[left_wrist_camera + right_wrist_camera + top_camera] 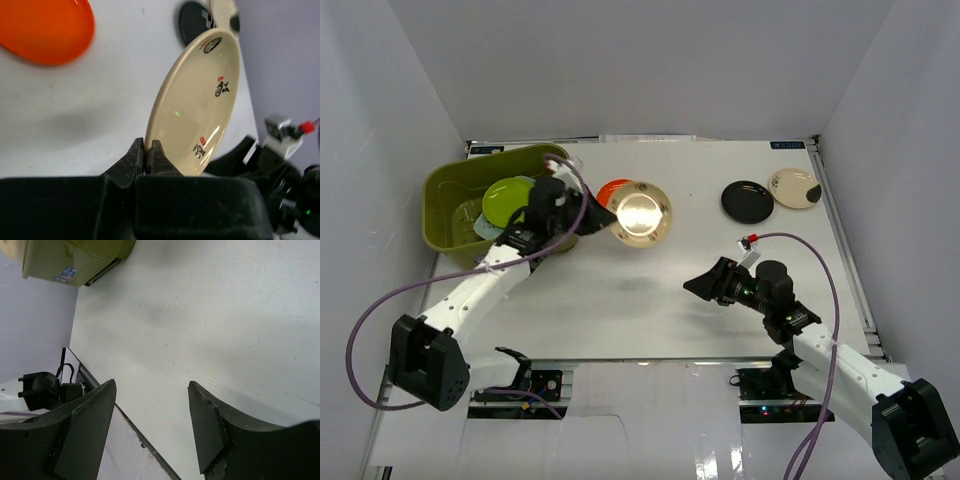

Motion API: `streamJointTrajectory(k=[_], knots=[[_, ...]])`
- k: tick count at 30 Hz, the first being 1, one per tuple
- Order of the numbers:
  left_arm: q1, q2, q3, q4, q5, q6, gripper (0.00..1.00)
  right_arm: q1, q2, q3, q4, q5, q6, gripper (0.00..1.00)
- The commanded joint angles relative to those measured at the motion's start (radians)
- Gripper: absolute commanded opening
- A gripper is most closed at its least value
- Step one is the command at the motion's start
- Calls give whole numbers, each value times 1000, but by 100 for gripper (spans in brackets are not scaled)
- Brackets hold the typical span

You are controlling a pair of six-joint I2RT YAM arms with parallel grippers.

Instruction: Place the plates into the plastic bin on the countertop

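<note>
My left gripper [603, 219] is shut on the rim of a cream patterned plate [640, 213] and holds it tilted above the countertop [720, 330], just right of the olive-green bin [445, 190]. In the left wrist view the fingers [148, 152] pinch this plate's [200, 100] lower edge. A lime green plate [508, 198] leans inside the bin over a pale dish [486, 229]. An orange plate [612, 187] lies behind the held plate. A black plate [749, 201] and a second cream plate [794, 188] lie at the far right. My right gripper [705, 284] is open and empty over bare table [200, 315].
White walls close in the table on three sides. The metal frame edge [150, 445] runs off to the side of the right gripper's fingers. The bin's corner [75, 260] shows at the top left of the right wrist view. The right arm [285, 170] shows beyond the held plate.
</note>
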Motion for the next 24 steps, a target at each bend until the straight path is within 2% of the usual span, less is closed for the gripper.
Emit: streamJointTrajectory(k=[1, 6, 9, 12, 16, 19, 20, 22, 23, 24], knots=[[251, -100, 94, -22, -5, 4, 0, 4, -32, 55, -71, 7, -85, 66], [632, -127, 43, 5, 42, -121, 0, 4, 15, 53, -73, 8, -114, 65], [775, -115, -52, 56, 49, -213, 0, 4, 64, 61, -44, 10, -123, 65], [833, -89, -97, 73, -17, -228, 0, 4, 118, 78, -22, 14, -140, 65], [847, -22, -77, 62, -65, -188, 3, 4, 220, 119, 27, 28, -154, 65], [849, 30, -45, 36, -111, -175, 27, 2, 357, 174, 68, 36, -158, 66], [849, 35, -42, 36, -120, -172, 52, 4, 395, 223, 91, 44, -158, 66], [849, 37, -43, 53, -117, -169, 75, 4, 527, 285, 104, 59, -154, 66], [849, 35, -45, 63, -109, -169, 95, 4, 616, 343, 128, 71, -134, 66], [849, 32, -48, 70, -102, -178, 98, 4, 657, 371, 145, 76, -123, 66]])
